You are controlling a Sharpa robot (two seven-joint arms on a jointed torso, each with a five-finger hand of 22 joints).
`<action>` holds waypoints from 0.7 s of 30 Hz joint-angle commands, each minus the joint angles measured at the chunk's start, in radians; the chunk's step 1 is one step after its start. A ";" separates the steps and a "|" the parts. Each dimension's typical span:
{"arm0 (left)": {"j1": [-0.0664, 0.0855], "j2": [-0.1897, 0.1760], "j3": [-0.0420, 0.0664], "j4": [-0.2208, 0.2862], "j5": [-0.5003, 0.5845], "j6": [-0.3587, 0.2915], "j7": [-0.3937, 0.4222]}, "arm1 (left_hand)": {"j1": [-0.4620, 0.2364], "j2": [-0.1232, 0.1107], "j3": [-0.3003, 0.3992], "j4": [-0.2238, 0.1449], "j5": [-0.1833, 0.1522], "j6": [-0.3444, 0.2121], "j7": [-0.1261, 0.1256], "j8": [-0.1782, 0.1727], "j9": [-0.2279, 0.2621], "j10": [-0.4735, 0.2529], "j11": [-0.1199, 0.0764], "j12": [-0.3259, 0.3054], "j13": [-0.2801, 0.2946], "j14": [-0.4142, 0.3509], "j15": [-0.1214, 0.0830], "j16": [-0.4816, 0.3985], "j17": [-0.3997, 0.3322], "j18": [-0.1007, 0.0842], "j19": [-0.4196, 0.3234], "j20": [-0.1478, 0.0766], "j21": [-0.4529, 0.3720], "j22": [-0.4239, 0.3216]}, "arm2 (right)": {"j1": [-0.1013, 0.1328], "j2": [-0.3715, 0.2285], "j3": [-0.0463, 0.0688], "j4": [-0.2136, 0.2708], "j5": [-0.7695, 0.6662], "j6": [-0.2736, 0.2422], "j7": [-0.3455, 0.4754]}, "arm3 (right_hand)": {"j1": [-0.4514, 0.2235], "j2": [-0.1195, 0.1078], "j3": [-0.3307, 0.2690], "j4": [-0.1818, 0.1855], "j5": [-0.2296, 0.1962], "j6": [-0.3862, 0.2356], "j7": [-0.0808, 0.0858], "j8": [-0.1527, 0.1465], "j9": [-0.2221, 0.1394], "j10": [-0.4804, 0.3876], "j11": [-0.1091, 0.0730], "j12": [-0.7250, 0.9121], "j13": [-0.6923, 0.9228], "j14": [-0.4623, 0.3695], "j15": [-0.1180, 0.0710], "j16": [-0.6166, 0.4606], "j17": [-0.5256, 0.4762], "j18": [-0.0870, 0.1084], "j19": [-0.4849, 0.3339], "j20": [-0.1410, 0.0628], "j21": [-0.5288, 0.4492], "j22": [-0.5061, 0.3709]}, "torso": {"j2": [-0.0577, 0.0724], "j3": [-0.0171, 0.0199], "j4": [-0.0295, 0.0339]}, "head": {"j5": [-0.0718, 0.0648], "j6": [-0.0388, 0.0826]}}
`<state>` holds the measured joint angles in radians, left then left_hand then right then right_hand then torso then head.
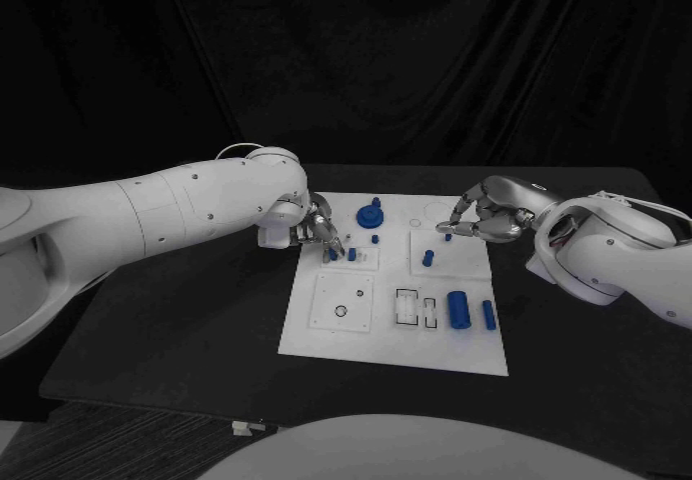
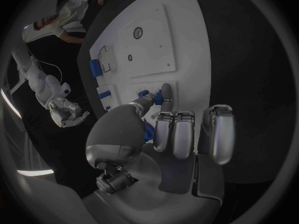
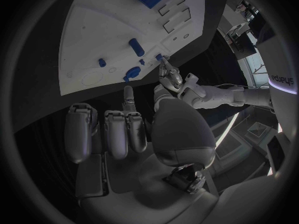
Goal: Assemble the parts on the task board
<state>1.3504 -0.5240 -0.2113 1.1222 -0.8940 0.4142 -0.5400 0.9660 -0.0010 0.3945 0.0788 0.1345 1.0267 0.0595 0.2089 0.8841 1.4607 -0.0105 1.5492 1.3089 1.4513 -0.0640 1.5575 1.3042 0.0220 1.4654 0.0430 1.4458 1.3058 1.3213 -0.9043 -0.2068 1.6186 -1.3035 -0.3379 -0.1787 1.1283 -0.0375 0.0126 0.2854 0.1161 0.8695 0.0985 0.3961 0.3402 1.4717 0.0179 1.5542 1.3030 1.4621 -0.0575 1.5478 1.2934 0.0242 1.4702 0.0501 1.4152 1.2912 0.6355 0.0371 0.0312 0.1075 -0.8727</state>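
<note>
Left hand [image 1: 306, 228] down at the far-left part of the task board [image 1: 397, 350], fingers bunched over two small blue pegs [image 1: 342, 254]. In the left wrist view, thumb and one finger [image 2: 166, 93] close on a small blue peg [image 2: 158, 98], other fingers curled in beside it. Looks like a pinch on that peg, peg tip at the board.

Right hand [image 1: 483, 215] up at the far right edge of the board, fingers curled in, tips close together and pointing down. Can't tell if anything sits between the tips. In the right wrist view [image 3: 127, 129], one finger out toward the board edge, the rest folded, nothing plain inside.

Going out from the hands: a blue knob [image 1: 371, 214] with a round base near the far middle of the board, just beside the left hand. A tiny blue peg [image 1: 375, 239] a little nearer than the knob. A short blue peg [image 1: 428, 259] standing upright right of the middle. Another small blue bit [image 1: 447, 237] just under the right hand.

On the near half: a fat blue cylinder [image 1: 459, 309] lying flat, and a thin blue bar [image 1: 489, 315] beside it on the right. Left of these, two long slots [image 1: 418, 306]. Further left, a square plate with a round hole [image 1: 340, 311].

Board flat in the middle of the black counter [image 1: 188, 320].
</note>
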 commanded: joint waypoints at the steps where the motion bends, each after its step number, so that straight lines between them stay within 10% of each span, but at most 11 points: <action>1: -0.005 0.004 0.000 -0.002 0.007 0.028 -0.002 | -0.035 -0.003 -0.054 0.030 -0.024 -0.016 0.006 -0.039 -0.021 0.110 0.003 0.022 0.262 0.120 0.004 0.013 0.267 0.012 0.032 0.007 -0.016 0.214 | -0.003 0.000 0.001 0.000 -0.002 0.007 -0.016 | 0.019 0.007 0.015 -0.004 0.018 -0.015 -0.005 0.019 0.016 0.099 0.000 0.017 0.268 0.093 0.007 -0.018 0.207 0.022 0.024 0.008 -0.020 0.217 | 0.000 0.0001 -0.0002 | 0.000 0.000; 21: -0.008 0.002 0.000 -0.009 0.007 0.032 -0.014 | -0.060 -0.001 -0.147 0.084 -0.078 -0.024 0.006 -0.013 -0.009 0.110 0.004 0.022 0.262 0.120 0.006 0.013 0.267 0.013 0.033 0.011 -0.020 0.217 | -0.005 0.001 0.001 -0.002 -0.002 0.012 -0.016 | 0.026 0.008 0.015 -0.007 0.020 -0.016 -0.005 0.019 0.016 0.099 0.000 0.017 0.268 0.093 0.007 -0.018 0.207 0.023 0.023 0.008 -0.022 0.216 | 0.000 -0.0001 0.0002 | 0.002 0.000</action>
<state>1.3492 -0.5218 -0.2097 1.1131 -0.8914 0.4265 -0.5442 0.9252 0.0079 0.2822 0.1580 0.0725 1.0270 0.0592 0.2165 0.8800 1.4628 -0.0088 1.5492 1.3089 1.4549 -0.0605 1.5575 1.3042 0.0220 1.4570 0.0517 1.4344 1.3058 1.3186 -0.9034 -0.2068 1.6170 -1.3035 -0.3327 -0.1793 1.1370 -0.0288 0.0126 0.2853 0.1161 0.8592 0.0951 0.3962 0.3403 1.4717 0.0179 1.5542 1.3030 1.4621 -0.0575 1.5477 1.2934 0.0241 1.4702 0.0501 1.4151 1.2912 0.6355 0.0371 0.0308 0.1099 -0.8727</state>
